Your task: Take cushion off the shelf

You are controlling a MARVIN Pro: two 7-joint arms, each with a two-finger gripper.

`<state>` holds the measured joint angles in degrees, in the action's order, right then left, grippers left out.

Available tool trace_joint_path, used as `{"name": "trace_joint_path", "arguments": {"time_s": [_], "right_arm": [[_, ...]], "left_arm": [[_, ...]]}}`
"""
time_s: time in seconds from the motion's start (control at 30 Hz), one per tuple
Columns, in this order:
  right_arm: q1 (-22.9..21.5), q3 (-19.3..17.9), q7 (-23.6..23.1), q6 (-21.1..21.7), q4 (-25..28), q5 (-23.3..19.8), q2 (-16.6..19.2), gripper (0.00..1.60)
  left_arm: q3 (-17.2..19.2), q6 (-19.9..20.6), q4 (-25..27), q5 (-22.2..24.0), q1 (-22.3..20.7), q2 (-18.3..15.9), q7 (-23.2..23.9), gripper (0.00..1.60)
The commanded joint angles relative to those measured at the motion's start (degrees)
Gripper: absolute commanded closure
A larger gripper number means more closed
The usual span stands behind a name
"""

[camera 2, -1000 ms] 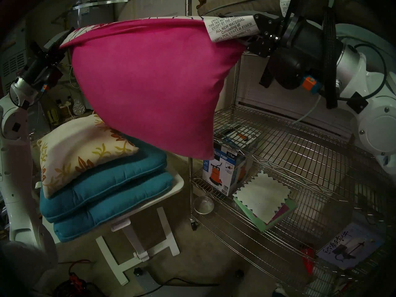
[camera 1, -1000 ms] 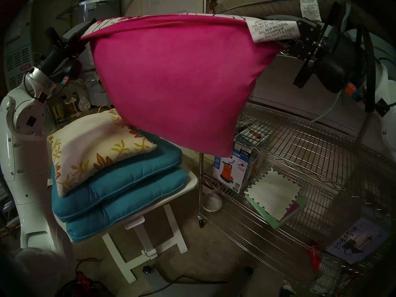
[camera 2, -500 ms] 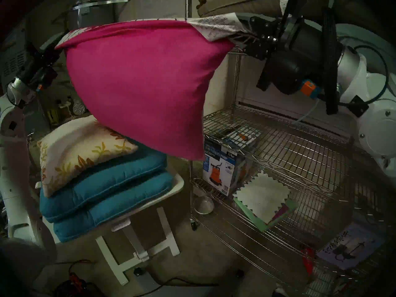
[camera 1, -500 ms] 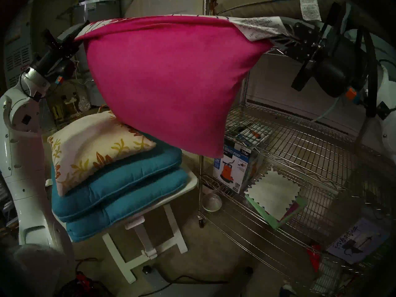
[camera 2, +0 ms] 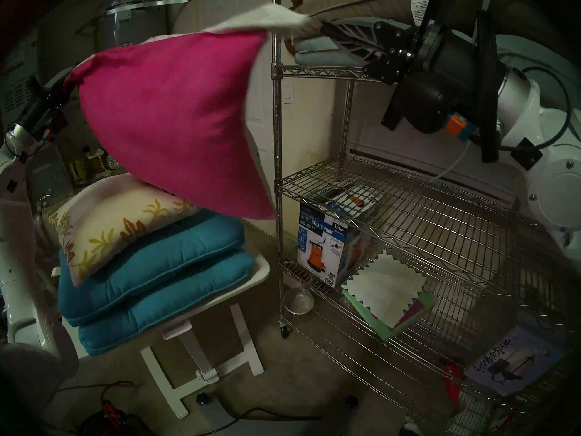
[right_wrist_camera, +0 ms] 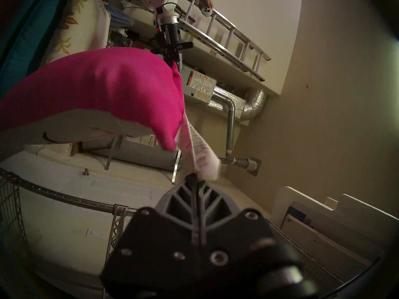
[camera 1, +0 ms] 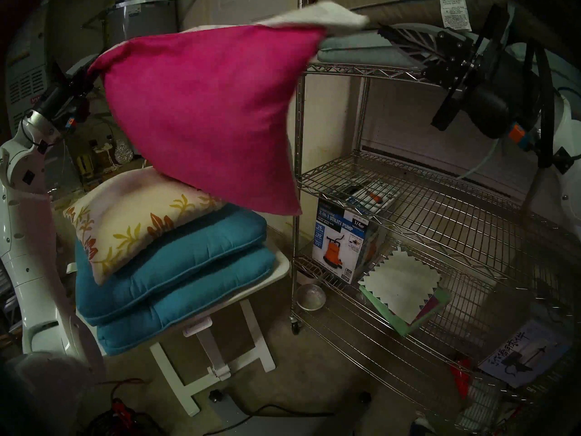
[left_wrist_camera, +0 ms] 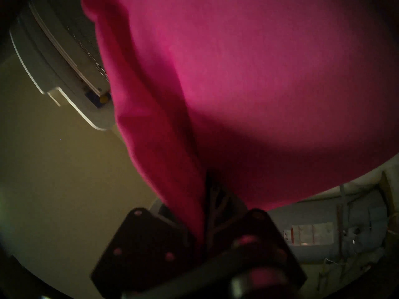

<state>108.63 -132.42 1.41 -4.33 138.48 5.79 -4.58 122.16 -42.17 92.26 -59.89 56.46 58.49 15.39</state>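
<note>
A pink cushion (camera 1: 204,111) with a white back hangs in the air left of the chrome wire shelf (camera 1: 361,70), clear of its tiers. My left gripper (camera 1: 91,72) is shut on the cushion's left corner; pink fabric sits between its fingers in the left wrist view (left_wrist_camera: 205,184). My right gripper (camera 1: 382,32) is at the shelf's top tier with its fingers together. The cushion's white tag (camera 1: 330,17) is blurred, and its end lies just off the fingertips in the right wrist view (right_wrist_camera: 192,177). The cushion's low edge meets a floral cushion (camera 1: 132,218).
The floral cushion tops two teal cushions (camera 1: 188,256) on a white folding table (camera 1: 279,268). A grey-green cushion (camera 1: 361,48) and a tan one (camera 1: 408,13) lie on the top tier. A pump box (camera 1: 342,243) and papers (camera 1: 402,287) sit on lower tiers.
The pink cushion swung left, away from the shelf, with my left arm. Its tag slid out of my right gripper, which stayed at the top tier. The floral cushion shifted slightly.
</note>
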Motion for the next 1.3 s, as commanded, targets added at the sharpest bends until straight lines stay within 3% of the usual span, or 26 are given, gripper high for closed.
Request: {"name": "trace_joint_path", "arguments": {"time_s": [0.0, 0.03, 0.27, 0.53, 0.57, 0.6, 0.83, 1.03, 1.07, 1.1, 1.13, 1.27], "right_arm": [[-0.9, -0.5, 0.9, 1.8, -1.4, 0.3, -1.2, 1.60], [-0.9, -0.4, 0.9, 2.1, -1.5, 0.3, -1.2, 1.60], [-0.6, 0.3, 1.4, 3.8, -1.1, 0.5, -1.2, 1.60], [0.0, 2.6, 3.4, 7.9, 0.9, 1.6, -1.2, 1.60], [0.1, 3.1, 3.7, 8.6, 1.4, 1.8, -1.2, 1.60], [0.1, 3.5, 4.0, 9.2, 1.5, 2.1, -1.2, 1.60], [0.2, 6.2, 5.7, 13.3, 1.5, 3.1, -1.3, 1.60], [0.4, 8.7, 7.2, 13.7, 1.5, 3.3, -1.3, 1.60], [0.4, 9.2, 7.5, 13.7, 1.5, 3.6, -1.3, 1.17], [0.5, 9.6, 7.7, 13.6, 1.5, 3.8, -1.3, 1.01], [0.6, 10.1, 8.1, 13.6, 1.5, 3.9, -1.3, 0.00], [1.3, 12.0, 9.0, 13.7, 1.5, 4.9, -1.4, 0.00]], "left_arm": [[2.7, 3.4, -6.8, -0.7, -6.3, -3.9, 0.1, 1.60], [2.4, 3.4, -9.4, -0.9, -7.7, -4.7, 0.1, 1.60], [0.4, 4.3, -14.1, -1.3, -9.3, -7.4, -0.7, 1.60], [-2.3, 2.7, -20.6, -2.2, -13.7, -7.7, -3.8, 1.60], [-2.4, 2.7, -19.7, -1.5, -11.6, -8.4, -5.0, 1.60], [-2.3, 1.9, -20.7, -2.1, -13.1, -7.8, -5.1, 1.60], [0.4, -2.2, -16.7, -1.1, -8.0, -7.2, -9.0, 1.60], [4.0, -5.7, -12.4, -0.6, -3.2, -6.0, -10.5, 1.60], [4.9, -5.8, -11.0, -0.5, -2.1, -5.5, -10.4, 1.60], [5.6, -6.1, -10.3, -0.4, -1.3, -5.2, -10.5, 1.60], [6.2, -6.6, -10.0, -0.4, -0.7, -5.0, -10.6, 1.60], [8.9, -7.5, -6.7, -0.1, 2.5, -3.2, -10.5, 1.60]]}}
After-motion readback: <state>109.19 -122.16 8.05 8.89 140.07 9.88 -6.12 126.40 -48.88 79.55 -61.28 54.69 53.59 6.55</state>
